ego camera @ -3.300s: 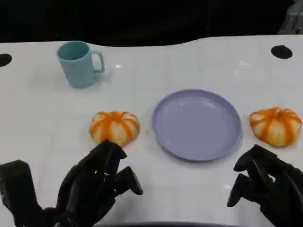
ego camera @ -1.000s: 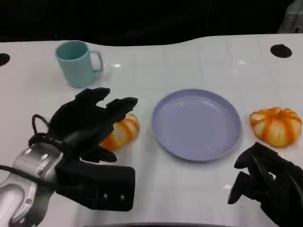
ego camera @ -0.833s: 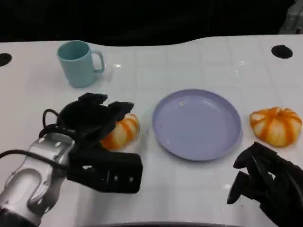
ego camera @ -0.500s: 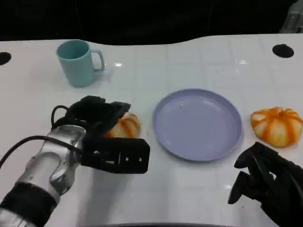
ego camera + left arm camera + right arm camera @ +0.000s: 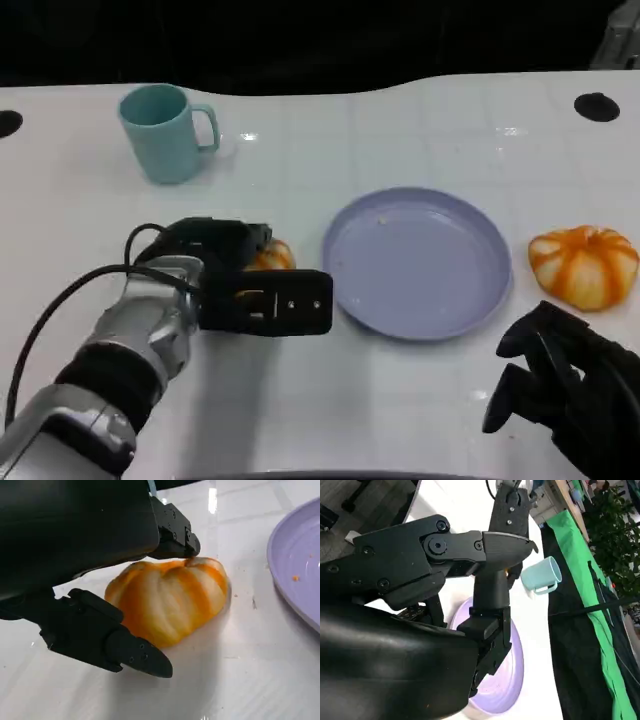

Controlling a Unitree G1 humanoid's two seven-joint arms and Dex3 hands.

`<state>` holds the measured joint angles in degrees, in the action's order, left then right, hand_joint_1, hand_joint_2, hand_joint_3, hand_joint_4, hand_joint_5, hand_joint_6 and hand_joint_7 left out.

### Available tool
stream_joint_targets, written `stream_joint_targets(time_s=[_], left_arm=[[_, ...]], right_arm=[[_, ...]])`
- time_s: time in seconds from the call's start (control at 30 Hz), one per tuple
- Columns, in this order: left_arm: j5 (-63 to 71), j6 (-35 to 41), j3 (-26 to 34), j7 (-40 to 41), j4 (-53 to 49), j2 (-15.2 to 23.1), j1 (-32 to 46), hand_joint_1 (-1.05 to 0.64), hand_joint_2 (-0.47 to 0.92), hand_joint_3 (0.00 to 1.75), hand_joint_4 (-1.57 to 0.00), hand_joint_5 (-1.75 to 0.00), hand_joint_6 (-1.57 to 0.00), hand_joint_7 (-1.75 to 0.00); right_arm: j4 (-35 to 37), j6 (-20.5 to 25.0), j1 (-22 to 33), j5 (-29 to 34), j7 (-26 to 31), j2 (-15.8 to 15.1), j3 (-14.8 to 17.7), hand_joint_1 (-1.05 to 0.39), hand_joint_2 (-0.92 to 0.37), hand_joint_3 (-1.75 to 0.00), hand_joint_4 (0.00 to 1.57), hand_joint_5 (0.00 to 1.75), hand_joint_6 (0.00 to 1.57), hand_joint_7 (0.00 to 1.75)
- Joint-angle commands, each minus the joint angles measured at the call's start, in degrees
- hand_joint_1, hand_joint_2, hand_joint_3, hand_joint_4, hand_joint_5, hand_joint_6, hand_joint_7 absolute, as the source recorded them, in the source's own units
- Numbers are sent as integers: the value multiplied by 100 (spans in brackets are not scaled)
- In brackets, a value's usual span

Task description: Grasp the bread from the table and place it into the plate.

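On a glossy white table (image 5: 400, 400) backed by darkness, a teal mug (image 5: 165, 133) stands at the far left, a lavender plate (image 5: 418, 262) lies at centre, and a second orange-striped bun (image 5: 585, 264) sits just to the plate's right. The robot's left hand (image 5: 215, 262) is open around the bread (image 5: 167, 600), fingers (image 5: 110, 640) spread on both sides but not yet closed on it while it rests on the table just left of the plate. The right hand (image 5: 560, 395) hangs curled and empty at the near edge; no writing is legible.
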<state>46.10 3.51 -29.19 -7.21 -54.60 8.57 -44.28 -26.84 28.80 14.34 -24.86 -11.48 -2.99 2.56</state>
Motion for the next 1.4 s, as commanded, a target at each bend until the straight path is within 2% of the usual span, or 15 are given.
stream_joint_targets(time_s=[0.03, 0.23, 0.33, 0.4, 0.43, 0.47, 0.5, 0.63, 0.7, 0.83, 1.0, 1.07, 1.1, 1.17, 1.4], left_arm=[[-199, -124, -30, 99, -597, -88, -366, -45, 79, 0, -1, -20, -20, 0], [-354, -382, -69, 302, -1234, -191, -525, -37, 81, 1, -7, -18, -23, -1], [-416, -585, -48, 738, -1436, -218, -479, -25, 85, 1, -23, -17, -34, -3], [-485, -796, -8, 1142, -1545, -213, -414, -19, 90, 2, -64, -26, -67, -8], [-476, -885, -27, 1349, -1590, -201, -391, -19, 91, 5, -75, -39, -81, -7], [-454, -954, -59, 1505, -1630, -189, -381, -22, 92, 7, -79, -85, -102, -6], [-426, -1010, -95, 1647, -1665, -177, -374, -24, 92, 7, -80, -109, -112, -6], [-343, -1180, -199, 2237, -1746, -131, -324, -25, 92, 19, -79, -164, -127, -9], [-344, -1259, -228, 2436, -1755, -101, -310, -25, 92, 29, -78, -172, -89, -93], [-303, -1321, -313, 2707, -1699, -59, -327, -25, 92, 28, -83, -175, -67, -150], [-397, -1356, -265, 2788, -1534, -67, -347, -23, 92, 32, -83, -175, -72, -117], [-482, -1415, -173, 2850, -1287, -51, -344, -21, 88, 31, -86, -175, -73, -131], [-507, -1435, -132, 2901, -1126, -30, -343, -20, 87, 37, -85, -175, -63, -156], [-523, -1435, -77, 2961, -897, 3, -328, -19, 84, 44, -85, -175, -56, -171], [-687, -1163, 190, 2791, -204, -16, -483, -16, 69, 71, -87, -175, -61, -153]], right_arm=[[-79, -5, 43, -72, 14, -42, 57, -45, -92, -36, 64, 175, 49, 159], [-93, -3, 55, -97, 12, -45, 63, -46, -92, -36, 64, 175, 49, 160], [-99, 2, 52, -91, 21, -50, 64, -46, -92, -36, 64, 175, 49, 160], [-105, 13, 53, -97, 28, -46, 68, -46, -92, -37, 63, 175, 48, 160], [-115, 25, 53, -91, 40, -45, 66, -46, -92, -37, 63, 175, 48, 160], [-122, 32, 53, -84, 50, -47, 64, -46, -92, -37, 63, 175, 48, 160], [-126, 33, 54, -77, 53, -49, 61, -46, -92, -36, 63, 175, 49, 160], [-131, 32, 55, -84, 42, -55, 65, -46, -92, -36, 63, 175, 49, 160], [-135, 39, 54, -88, 38, -62, 67, -46, -92, -36, 64, 175, 49, 161], [-79, -22, 42, -106, -32, -70, 80, -46, -92, -36, 64, 175, 49, 161], [-53, -18, 23, -93, -26, -68, 86, -47, -92, -35, 64, 175, 49, 161], [-60, 15, 12, -76, 9, -66, 83, -47, -92, -35, 64, 175, 49, 161], [-59, 25, 6, -72, 21, -64, 84, -47, -92, -35, 64, 175, 49, 161], [-49, 22, 1, -78, 20, -62, 88, -47, -92, -35, 64, 175, 50, 161], [47, -42, -46, -39, 7, -59, 73, -46, -92, -35, 64, 175, 49, 160]])
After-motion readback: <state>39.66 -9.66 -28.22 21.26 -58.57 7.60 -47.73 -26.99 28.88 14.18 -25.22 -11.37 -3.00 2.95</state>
